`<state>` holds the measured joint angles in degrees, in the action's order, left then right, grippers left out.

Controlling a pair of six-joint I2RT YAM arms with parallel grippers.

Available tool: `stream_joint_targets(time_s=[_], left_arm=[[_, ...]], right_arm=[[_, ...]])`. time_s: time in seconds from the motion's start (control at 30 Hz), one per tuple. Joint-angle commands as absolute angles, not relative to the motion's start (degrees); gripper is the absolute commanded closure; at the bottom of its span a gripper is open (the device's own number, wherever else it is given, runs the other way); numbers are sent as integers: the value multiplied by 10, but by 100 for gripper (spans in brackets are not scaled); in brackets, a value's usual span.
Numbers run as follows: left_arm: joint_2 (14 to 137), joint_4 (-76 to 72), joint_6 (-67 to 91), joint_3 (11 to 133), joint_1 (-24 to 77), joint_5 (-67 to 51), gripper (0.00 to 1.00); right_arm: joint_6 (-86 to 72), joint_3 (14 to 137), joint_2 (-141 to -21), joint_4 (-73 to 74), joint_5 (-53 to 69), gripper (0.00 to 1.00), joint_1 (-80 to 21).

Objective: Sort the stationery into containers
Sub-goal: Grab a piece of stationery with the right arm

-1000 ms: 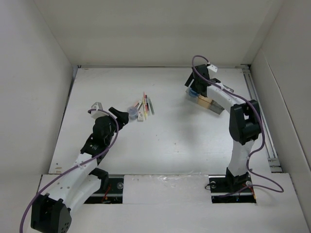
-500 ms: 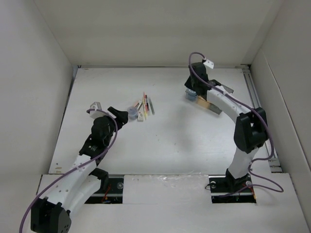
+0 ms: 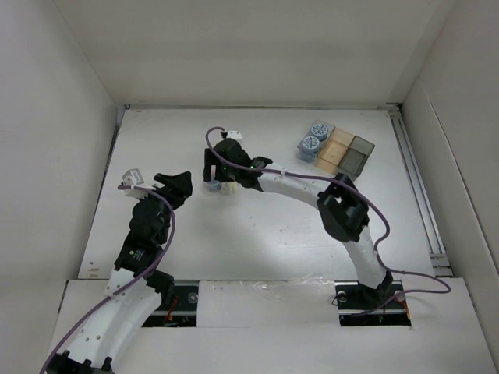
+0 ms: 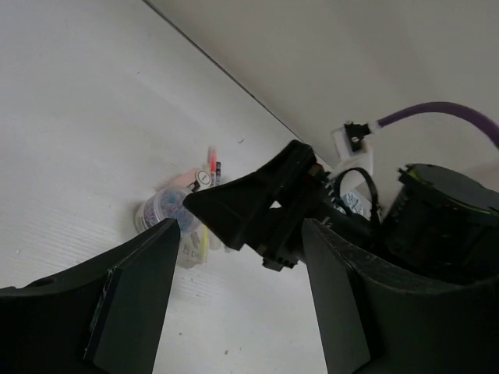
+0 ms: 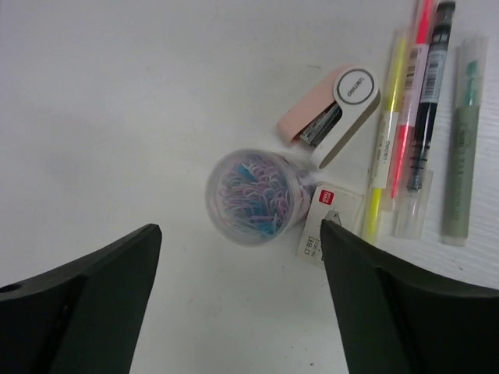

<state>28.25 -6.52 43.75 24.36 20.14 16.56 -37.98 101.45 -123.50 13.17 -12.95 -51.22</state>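
The containers (image 3: 352, 158) stand at the back right, with two patterned discs (image 3: 318, 130) in the pale blue-grey compartments. My right gripper (image 3: 217, 173) is open above the stationery pile. In the right wrist view my right gripper (image 5: 240, 231) hangs over a round clear tub of clips (image 5: 253, 196). Beside the tub lie a pink stapler (image 5: 335, 114), a small white box (image 5: 330, 221), yellow (image 5: 385, 148) and pink (image 5: 408, 128) sticks, a black pen (image 5: 429, 109) and a grey-green pen (image 5: 460, 148). My left gripper (image 3: 176, 187) is open and empty just left of the pile, facing the tub (image 4: 158, 215).
The right arm (image 3: 296, 181) stretches across the middle of the table from its base at the near right. White walls close the table at the left, back and right. A rail (image 3: 417, 183) runs along the right edge.
My right arm has swung left from the containers to above the stationery pile. Two discs now show in the blue-grey compartments. My left gripper has drawn back a little to the left.
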Motion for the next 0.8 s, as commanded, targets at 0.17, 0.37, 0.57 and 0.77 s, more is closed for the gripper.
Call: stream_joint_targets(time_s=[0.17,0.37,0.57,0.77], left_arm=[[278,-70,421,244,200,171,40],[272,-70,421,239,200,164,40],[266,-65,421,239,200,170,40],[261,-65,421,239,200,175,40]], right_arm=[[-370,1163,-1324,219,-209,5,-526],[-370,1175,-1349,202,-248,14,-537],[-370,1181,-1361,202,-231,17,-542],[-375,1181,-1371,197,-210,11,-548]])
